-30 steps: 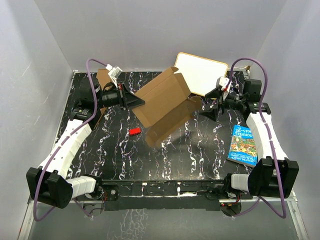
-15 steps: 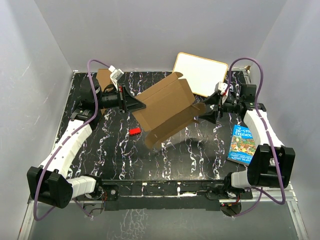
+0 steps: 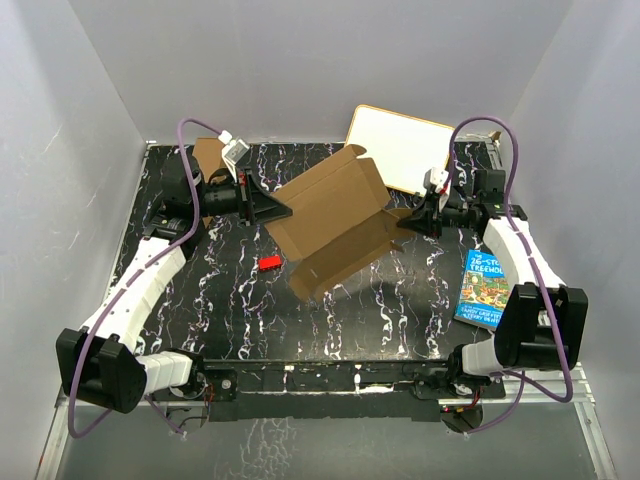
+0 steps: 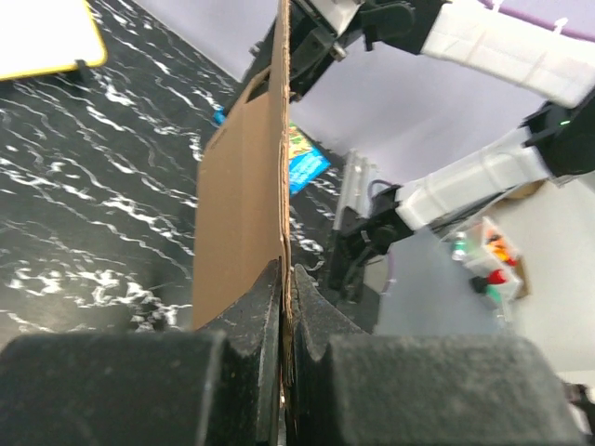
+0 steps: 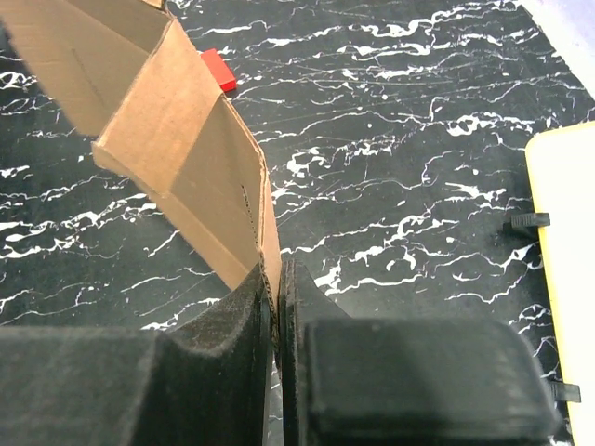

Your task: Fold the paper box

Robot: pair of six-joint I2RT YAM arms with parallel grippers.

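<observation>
Brown card is mostly hidden behind the left arm. Left gripper is pinched on the box at its left edge; its wrist view shows the held sheet edge-on and another panel's face. Red block is near the box's lower left. Box is held tilted over mid-table. Right gripper is clamped on its right flap. Book is partly covered by the right arm.

Brown paper box; unfolded, tilted; above table centre
</observation>
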